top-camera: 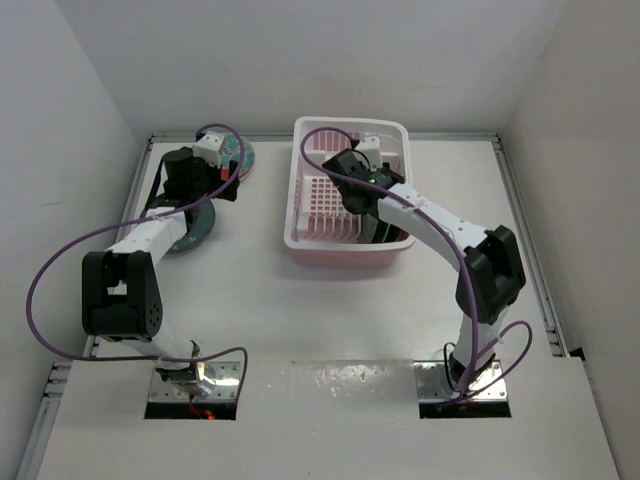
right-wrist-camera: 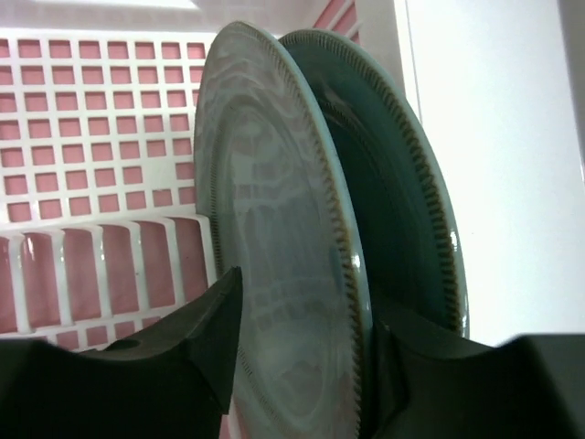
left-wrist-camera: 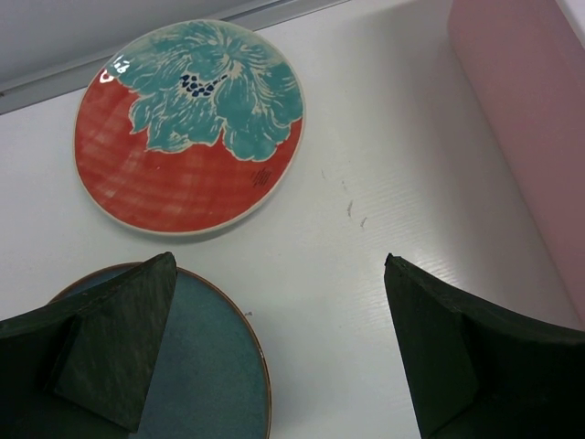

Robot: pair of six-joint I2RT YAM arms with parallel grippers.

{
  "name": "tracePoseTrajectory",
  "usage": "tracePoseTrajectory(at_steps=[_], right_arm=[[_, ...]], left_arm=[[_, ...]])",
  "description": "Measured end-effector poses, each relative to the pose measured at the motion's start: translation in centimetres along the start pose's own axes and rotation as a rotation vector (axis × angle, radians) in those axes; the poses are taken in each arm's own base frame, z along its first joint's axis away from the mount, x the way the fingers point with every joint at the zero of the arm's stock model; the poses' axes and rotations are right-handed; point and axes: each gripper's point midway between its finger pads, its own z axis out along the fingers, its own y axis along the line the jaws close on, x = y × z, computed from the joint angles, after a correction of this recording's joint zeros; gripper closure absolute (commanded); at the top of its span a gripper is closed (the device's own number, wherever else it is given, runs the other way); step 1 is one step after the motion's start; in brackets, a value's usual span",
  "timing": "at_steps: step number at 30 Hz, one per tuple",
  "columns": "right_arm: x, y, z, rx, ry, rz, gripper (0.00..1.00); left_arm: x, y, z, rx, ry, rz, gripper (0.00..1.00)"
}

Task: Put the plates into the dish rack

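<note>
The red plate [left-wrist-camera: 187, 128] with a blue-green flower centre lies flat on the table, also in the top view [top-camera: 243, 158]. The darker teal plate [left-wrist-camera: 196, 366] lies flat beside it [top-camera: 196, 230]. My left gripper [left-wrist-camera: 279, 265] is open and empty above the table between them [top-camera: 222, 188]. Two grey-teal plates stand upright side by side in the dish rack [top-camera: 300, 232]. My right gripper [right-wrist-camera: 307, 288] is opening around the nearer grey-teal plate [right-wrist-camera: 283, 201], with one finger [right-wrist-camera: 402, 366] between it and the second plate [right-wrist-camera: 402, 201]. The small black plate cannot be made out.
The rack's pink outer wall [left-wrist-camera: 530, 110] is to the right of my left gripper. The rack's slotted floor [right-wrist-camera: 101, 119] lies left of the standing plates. White walls close the table at the back and sides.
</note>
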Motion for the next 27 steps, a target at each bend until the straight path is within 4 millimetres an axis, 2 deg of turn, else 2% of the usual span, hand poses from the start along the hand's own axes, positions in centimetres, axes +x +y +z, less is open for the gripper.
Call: tracePoseTrajectory(at_steps=[7, 12, 16, 22, 25, 27], right_arm=[[-1.1, 0.2, -1.0, -0.015, -0.040, -0.045, 0.39], [-4.0, 0.5, -2.5, -0.037, -0.105, -0.058, 0.36], [-6.0, -0.2, -3.9, -0.019, -0.164, -0.059, 0.35], [-7.8, -1.3, -5.3, -0.015, -0.218, -0.052, 0.27], [-8.7, -1.0, -5.9, -0.043, -0.241, -0.056, 0.22], [-9.1, -0.5, -6.1, -0.081, -0.251, -0.063, 0.22]], left_arm=[[0.0, -0.2, 0.0, 0.011, 0.004, -0.001, 0.00], [-0.3, -0.3, 0.0, 0.020, -0.001, 0.000, 0.00], [-0.6, -0.4, 0.0, 0.027, -0.008, 0.002, 0.00], [-0.6, -0.5, 0.0, 0.031, 0.000, 0.001, 0.00], [-0.3, -0.1, 0.1, 0.021, 0.044, 0.005, 0.07], [-0.7, 0.8, 0.8, -0.001, 0.077, 0.011, 0.08]])
